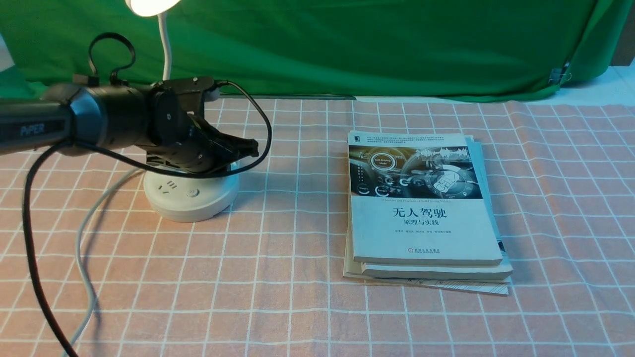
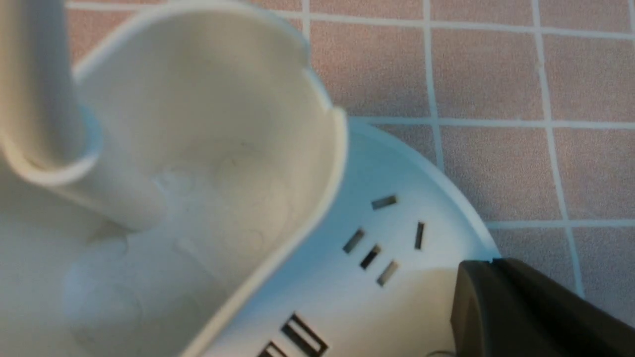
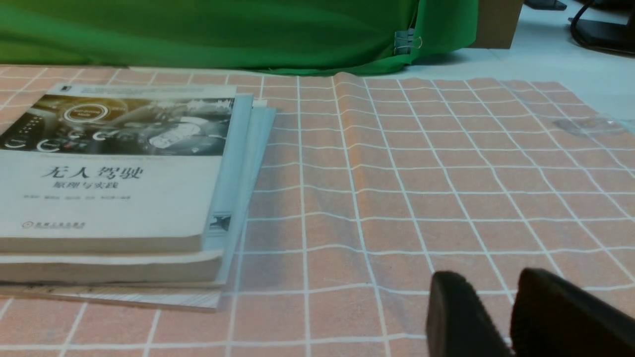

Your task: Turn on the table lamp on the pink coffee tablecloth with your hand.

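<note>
Toward the far left corner of the pink coffee tablecloth point(image 1: 307, 317), the table lamp point(image 1: 191, 196) glows; the left gripper point(image 1: 245, 148), seemingly clenched, should lift straight up, sparing the cord.

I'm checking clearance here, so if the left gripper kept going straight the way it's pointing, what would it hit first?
Most likely the table lamp: the left gripper points rightward and steeply down, just over the round base. Depth is unclear; it may already be touching.

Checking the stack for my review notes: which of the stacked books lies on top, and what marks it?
The top book is the one with the dashboard photo and black Chinese title on a white cover; the others beneath it show only page edges and corners.
</note>
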You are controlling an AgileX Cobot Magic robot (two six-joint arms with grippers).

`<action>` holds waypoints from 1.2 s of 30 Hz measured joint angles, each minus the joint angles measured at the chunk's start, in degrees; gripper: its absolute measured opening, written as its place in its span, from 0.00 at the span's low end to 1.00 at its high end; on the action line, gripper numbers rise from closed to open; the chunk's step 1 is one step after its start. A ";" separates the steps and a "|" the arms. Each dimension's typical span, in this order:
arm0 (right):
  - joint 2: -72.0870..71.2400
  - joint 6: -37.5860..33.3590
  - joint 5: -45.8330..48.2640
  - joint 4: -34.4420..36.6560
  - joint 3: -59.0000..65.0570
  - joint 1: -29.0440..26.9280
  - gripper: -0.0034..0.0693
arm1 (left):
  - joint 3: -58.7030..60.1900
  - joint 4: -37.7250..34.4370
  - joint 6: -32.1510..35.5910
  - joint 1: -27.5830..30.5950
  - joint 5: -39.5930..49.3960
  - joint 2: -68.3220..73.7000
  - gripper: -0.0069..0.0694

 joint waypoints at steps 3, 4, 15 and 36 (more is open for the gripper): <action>0.00 0.00 0.00 0.00 0.00 0.00 0.37 | -0.04 -0.01 0.00 0.00 0.00 -0.40 0.12; 0.00 0.00 0.00 0.00 0.00 0.00 0.37 | -0.04 -0.01 0.00 0.00 -0.06 -0.76 0.12; 0.00 0.00 0.00 0.00 0.00 0.00 0.37 | 3.12 -1.47 1.82 -4.98 4.93 -12.13 0.12; 0.00 0.00 0.00 0.00 0.00 0.00 0.37 | 49.46 2.24 11.06 -24.55 -21.32 -64.94 0.12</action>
